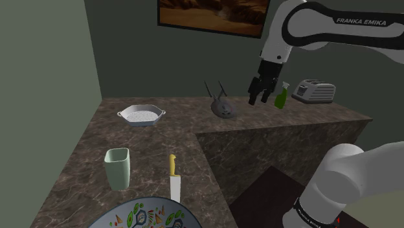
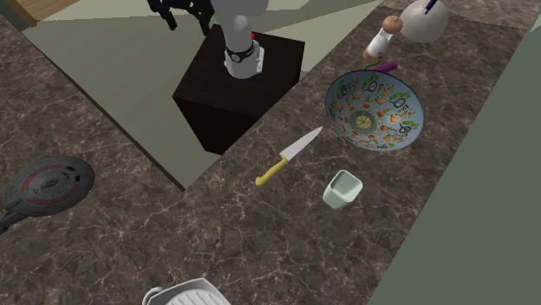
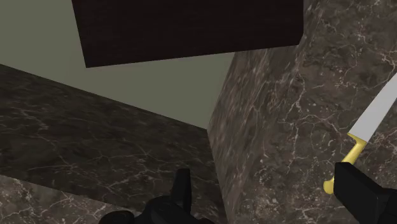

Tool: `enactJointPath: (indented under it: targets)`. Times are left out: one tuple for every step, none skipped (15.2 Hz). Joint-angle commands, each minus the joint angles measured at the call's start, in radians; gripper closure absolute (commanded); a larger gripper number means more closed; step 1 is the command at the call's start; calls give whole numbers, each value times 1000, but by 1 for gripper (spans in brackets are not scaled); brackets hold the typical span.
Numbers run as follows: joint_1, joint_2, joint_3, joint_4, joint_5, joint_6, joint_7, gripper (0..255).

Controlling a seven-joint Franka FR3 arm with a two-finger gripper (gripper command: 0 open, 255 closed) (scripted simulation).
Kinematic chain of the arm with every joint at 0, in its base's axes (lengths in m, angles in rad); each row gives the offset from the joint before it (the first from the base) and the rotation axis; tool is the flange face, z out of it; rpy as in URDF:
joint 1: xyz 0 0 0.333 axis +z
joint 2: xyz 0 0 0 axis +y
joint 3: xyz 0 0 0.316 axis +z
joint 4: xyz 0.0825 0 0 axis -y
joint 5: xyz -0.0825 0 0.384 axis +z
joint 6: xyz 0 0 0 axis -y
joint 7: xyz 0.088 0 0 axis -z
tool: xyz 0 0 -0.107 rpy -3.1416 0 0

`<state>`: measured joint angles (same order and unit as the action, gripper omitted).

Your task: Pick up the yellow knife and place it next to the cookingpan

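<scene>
**Reach step: knife ungrasped, pincer high and empty**

- Pincer [image 1: 259,101] released: in the wrist view the two black fingers stand wide apart with nothing between them. It hangs above the far stretch of counter [image 1: 84,149], near a green bottle [image 1: 281,97].
- Yellow knife [image 1: 173,178] lies flat on the near stretch, well apart from the pincer, between a pale cup [image 1: 118,167] and the counter's inner edge. Its blade tip points toward a painted bowl [image 2: 374,108].
- Knife: slim yellow handle with a curved butt, and a long tapered pale blade with a metallic look. It sits low, so little stands proud to grip.
- Counter: dark, veined, stone-like and glossy.
- Pan candidates: a pale ribbed pan [image 1: 141,115] with two side handles at the counter's corner, and a dark round pan [image 2: 48,186] further along. I cannot tell which the task means.
- Judgement: the next move calls for a long swing across and down, jaws set across the handle's narrow width, closing on the handle rather than the blade.
</scene>
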<state>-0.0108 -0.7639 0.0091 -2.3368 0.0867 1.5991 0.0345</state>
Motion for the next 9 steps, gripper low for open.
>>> enactJointPath:
  targets:
    - [0,0,0,0,0,0,0,0]
    - [6,6,18,-18,10,27,17,0]
    - [11,14,36,-35,20,55,34,0]
    - [17,23,54,-51,29,82,51,0]
    - [23,34,72,-65,39,110,67,0]
    - [28,46,91,-78,48,139,84,0]
    - [34,60,109,-90,57,167,101,0]
    - [40,76,128,-100,65,196,117,0]
    - [45,93,146,-110,73,225,134,0]
